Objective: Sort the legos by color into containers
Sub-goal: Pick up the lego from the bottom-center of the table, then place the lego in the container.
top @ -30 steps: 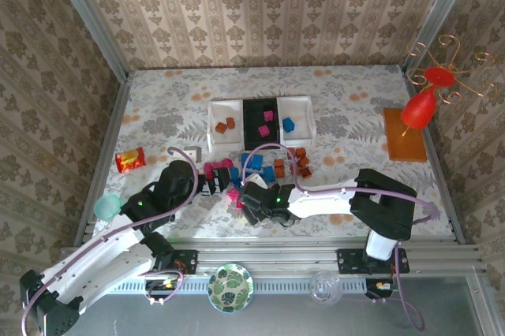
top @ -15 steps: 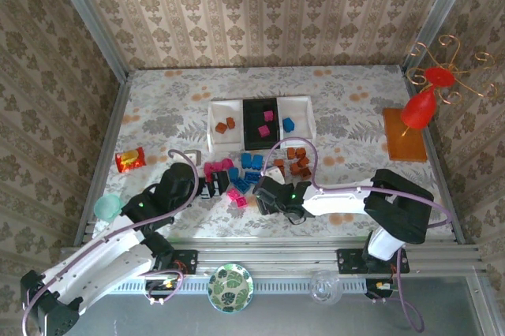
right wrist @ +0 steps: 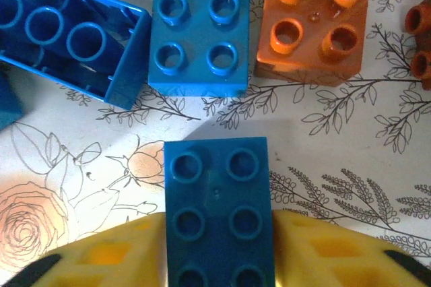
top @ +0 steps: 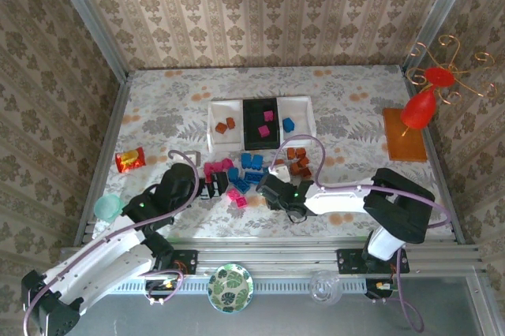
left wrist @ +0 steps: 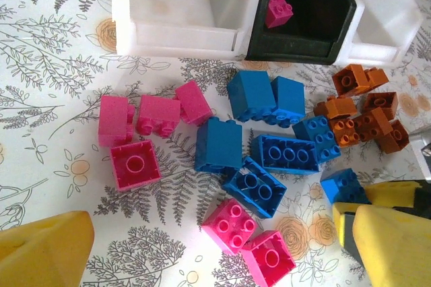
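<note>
Three containers (top: 254,111) sit side by side at the far middle of the worktop (top: 158,107), each given to one colour: brown bricks in the left white one, pink in the black, blue in the right white. Loose legos (top: 241,177) lie just in front, between the left gripper (top: 215,186) and the right gripper (top: 267,184), so either arm can reach them.

From the left wrist, the left gripper (left wrist: 215,240) is spread wide over pink and blue bricks, holding nothing, probably lining up a pick.

From the right wrist, the right gripper (right wrist: 217,250) has its yellow pads against both long sides of a blue brick (right wrist: 217,186), a square grip suited to lifting. Whether the brick has left the worktop I cannot tell.
</note>
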Controlling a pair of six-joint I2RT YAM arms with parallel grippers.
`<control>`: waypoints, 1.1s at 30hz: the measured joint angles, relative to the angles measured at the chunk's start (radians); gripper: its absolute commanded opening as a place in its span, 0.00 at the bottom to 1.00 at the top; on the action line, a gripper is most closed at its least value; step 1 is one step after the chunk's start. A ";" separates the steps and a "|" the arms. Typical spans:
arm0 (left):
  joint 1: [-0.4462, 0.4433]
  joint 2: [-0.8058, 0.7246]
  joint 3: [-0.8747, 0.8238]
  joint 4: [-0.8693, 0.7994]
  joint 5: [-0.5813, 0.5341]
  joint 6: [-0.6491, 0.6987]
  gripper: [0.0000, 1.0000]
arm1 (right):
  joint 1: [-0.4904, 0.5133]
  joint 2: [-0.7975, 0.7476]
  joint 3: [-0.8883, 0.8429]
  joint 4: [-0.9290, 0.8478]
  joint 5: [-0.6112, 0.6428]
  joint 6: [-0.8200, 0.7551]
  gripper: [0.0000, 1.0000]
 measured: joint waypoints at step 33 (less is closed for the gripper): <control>0.020 0.045 -0.045 0.016 0.049 -0.026 1.00 | -0.558 0.284 0.634 -0.156 -0.180 -0.228 0.61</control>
